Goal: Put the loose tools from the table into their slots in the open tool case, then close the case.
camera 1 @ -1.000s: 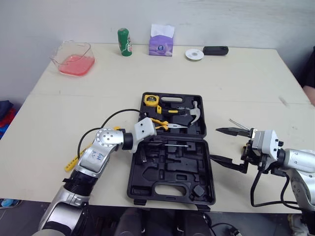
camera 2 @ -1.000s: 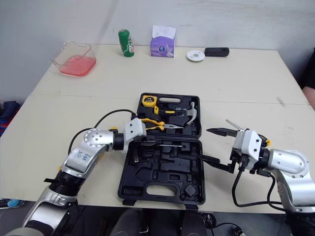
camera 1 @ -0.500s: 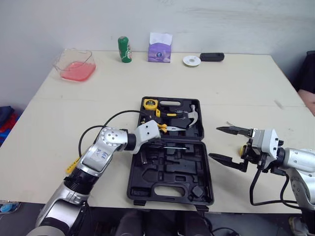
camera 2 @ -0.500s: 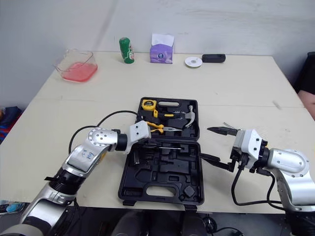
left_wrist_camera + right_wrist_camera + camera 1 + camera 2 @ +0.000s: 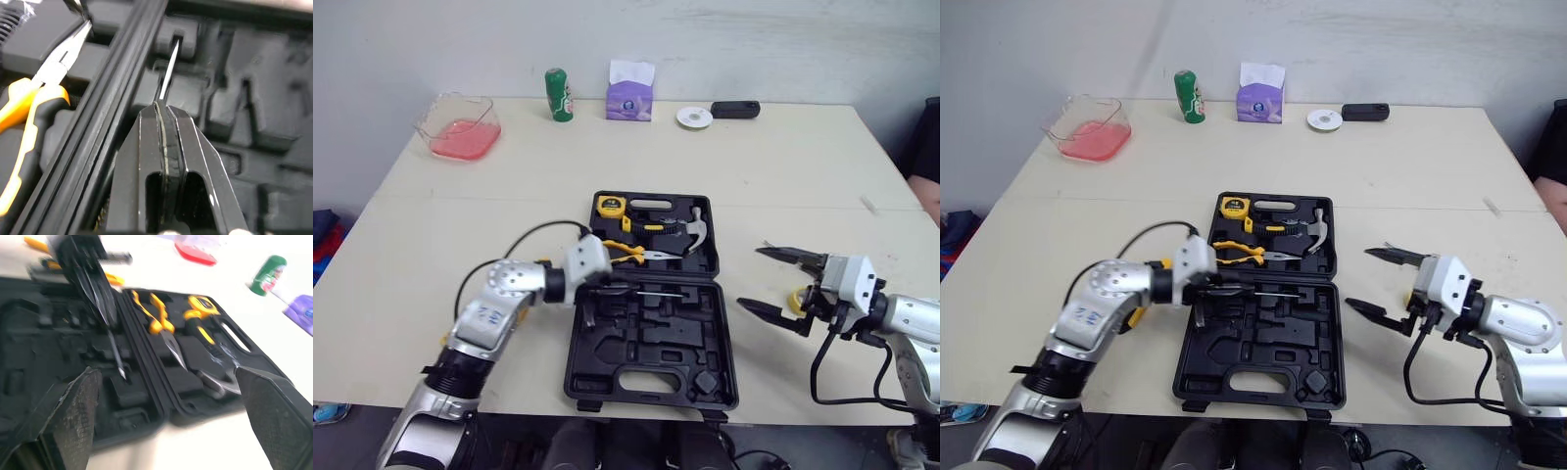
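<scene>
The black tool case [image 5: 651, 377] lies open in the middle of the table. Its far half holds a yellow tape measure [image 5: 612, 205], yellow-handled pliers [image 5: 631, 250] and a hammer [image 5: 690, 227]. My left gripper [image 5: 605, 288] is shut on a screwdriver [image 5: 651, 293]. Its thin shaft [image 5: 167, 68] lies level over the near half, just beside the hinge. I cannot tell if it rests in a slot. My right gripper [image 5: 751, 278] stands open to the right of the case, with nothing in it. A thin metal tool [image 5: 773, 245] lies on the table behind it.
Along the far edge stand a pink bowl [image 5: 460, 127], a green can [image 5: 554, 95], a purple tissue box [image 5: 630, 90], a white disc [image 5: 692, 117] and a black object [image 5: 735, 109]. A yellow item [image 5: 1136, 313] lies under my left forearm. A small yellow ring [image 5: 796, 297] sits by my right wrist.
My left wrist has drawn a little to the left, still shut on the screwdriver. My right gripper has moved slightly to the right, away from the case, staying open.
</scene>
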{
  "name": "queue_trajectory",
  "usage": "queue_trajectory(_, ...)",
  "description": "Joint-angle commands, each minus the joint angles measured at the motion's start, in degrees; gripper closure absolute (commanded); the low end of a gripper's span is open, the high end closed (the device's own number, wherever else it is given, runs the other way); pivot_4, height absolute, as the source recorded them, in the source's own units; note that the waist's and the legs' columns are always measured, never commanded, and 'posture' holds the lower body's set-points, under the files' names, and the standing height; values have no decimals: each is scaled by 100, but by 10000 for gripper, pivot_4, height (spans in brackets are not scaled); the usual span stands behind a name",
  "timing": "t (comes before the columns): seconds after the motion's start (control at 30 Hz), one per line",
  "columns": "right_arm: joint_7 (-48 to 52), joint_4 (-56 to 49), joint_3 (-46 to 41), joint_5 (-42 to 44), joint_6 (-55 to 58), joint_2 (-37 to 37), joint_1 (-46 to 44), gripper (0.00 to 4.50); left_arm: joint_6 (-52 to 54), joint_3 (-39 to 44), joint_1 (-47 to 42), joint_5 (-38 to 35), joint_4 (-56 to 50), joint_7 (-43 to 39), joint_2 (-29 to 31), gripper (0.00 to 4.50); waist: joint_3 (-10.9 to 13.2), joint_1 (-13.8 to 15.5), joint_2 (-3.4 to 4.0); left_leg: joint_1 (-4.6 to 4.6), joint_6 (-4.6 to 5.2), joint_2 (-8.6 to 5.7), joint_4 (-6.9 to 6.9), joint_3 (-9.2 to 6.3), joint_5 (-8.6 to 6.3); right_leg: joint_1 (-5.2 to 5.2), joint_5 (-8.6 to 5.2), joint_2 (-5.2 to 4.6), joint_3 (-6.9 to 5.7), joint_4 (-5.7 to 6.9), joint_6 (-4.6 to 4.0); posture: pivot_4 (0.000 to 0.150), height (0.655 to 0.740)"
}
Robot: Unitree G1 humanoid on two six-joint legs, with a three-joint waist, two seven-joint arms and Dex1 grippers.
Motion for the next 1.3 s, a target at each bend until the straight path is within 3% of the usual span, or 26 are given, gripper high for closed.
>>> queue_trajectory(0.03,-146,444,-660,-21,-551,-18,128,0,-208,948,20,-528,-379,-180,431,28777,1,0,2,-1,-1,-1,0,2,0,-1,0,0,0,0,0,1500,7400)
queue_trajectory(0.23,-264,964,-1542,154,-927,-114,501,0,-104,2294,1169,-932,-407,45,947,2134,7,-49,13,4,12,-1,-5,31,-6,-1,2,9,1,-18,4,1500,7400)
queue_trajectory(0.27,-364,1166,-1708,97,-1023,-109,561,0,-260,2589,1453,-890,-376,180,954,1002,10,-54,11,5,16,-1,-5,35,-9,0,3,8,3,-20,6,1500,7400)
queue_trajectory(0.43,-1068,2122,-2397,-226,-1627,36,907,0,-1423,3860,2593,-354,10,958,942,1002,17,-83,5,4,12,8,-5,38,-29,-7,4,-4,12,-29,8,1500,7400)
queue_trajectory(0.67,-1954,3260,-3064,-578,-2299,-21,1627,0,-1184,5512,4266,-871,-1,1498,540,1002,19,-136,10,2,2,19,-21,61,-52,-28,-1,-4,32,-40,-1,1500,7400)
queue_trajectory(0.77,-2114,3551,-3127,-601,-2456,-76,1752,0,-1410,5770,4605,-857,89,1585,397,1002,20,-151,8,3,-3,24,-21,67,-84,-34,-1,-4,41,-39,-1,1500,7400)
queue_trajectory(0.9,-2544,4092,-3417,-531,-2454,44,2136,0,-1747,6570,5274,-978,974,1963,-55,1002,16,-180,15,8,-3,30,-31,87,-85,-52,0,-2,65,-32,-9,1500,7400)
queue_trajectory(1.07,-2771,4343,-3457,-416,-2387,222,2422,0,-1930,6685,5326,-1097,1253,2258,-172,1002,22,-137,-21,25,-5,31,-81,107,-85,-66,-6,0,78,-55,-18,1500,7400)
queue_trajectory(1.3,-2922,4117,-3247,-374,-2309,328,2241,0,-1935,6464,5219,-1286,1179,2218,-115,1002,15,-168,-13,26,-2,33,-88,106,-79,-62,3,-2,93,-82,-27,1500,7400)
